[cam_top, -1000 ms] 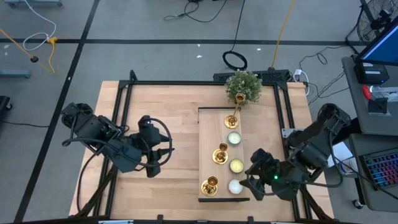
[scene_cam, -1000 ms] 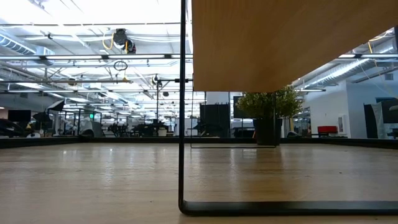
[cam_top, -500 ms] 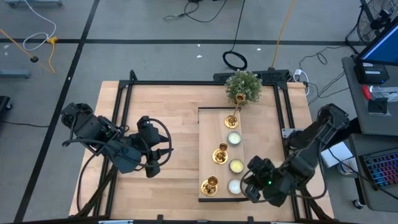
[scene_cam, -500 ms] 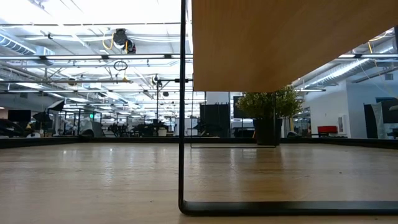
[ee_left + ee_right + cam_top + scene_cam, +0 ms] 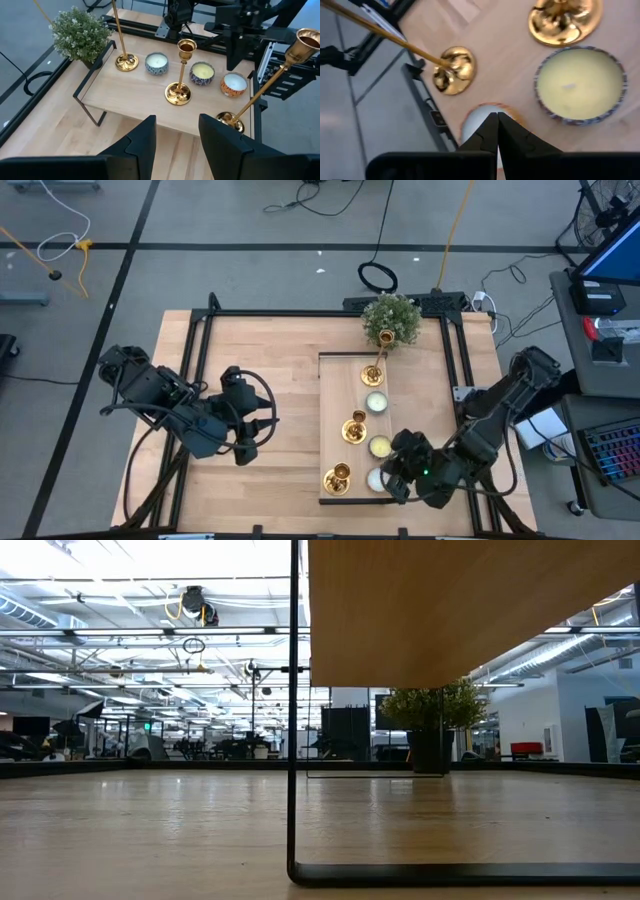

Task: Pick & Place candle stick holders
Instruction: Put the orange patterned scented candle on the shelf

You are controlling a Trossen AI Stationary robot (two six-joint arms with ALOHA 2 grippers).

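Observation:
Three gold candle stick holders stand on their round bases on a raised wooden shelf (image 5: 340,395): one at the far end (image 5: 373,373), one in the middle (image 5: 354,428), one at the near end (image 5: 337,477). The left wrist view shows them too: (image 5: 126,62), (image 5: 179,92), (image 5: 229,119). My left gripper (image 5: 245,448) hangs open left of the shelf, its fingers (image 5: 220,137) with nothing between them. My right gripper (image 5: 390,480) is shut at the shelf's near right corner, its tips (image 5: 496,125) over a white candle (image 5: 476,119). My right gripper slants down from the table's right side, with its shut fingertips (image 5: 492,131) over the top of the white candle (image 5: 470,122). Whether they touch the candle I cannot tell.
Three low candles (image 5: 376,402) (image 5: 380,446) (image 5: 376,478) line the shelf's right side beside the holders. A green potted plant (image 5: 390,318) stands at the shelf's far end. The low view shows the shelf's underside (image 5: 450,610) and black metal leg (image 5: 295,740). Bare wood lies left of the shelf.
My right gripper has sunk and gone toward the table's left edge, from beside the shelf's near right corner to over the white candle. The left arm, the holders and the candles have kept still.

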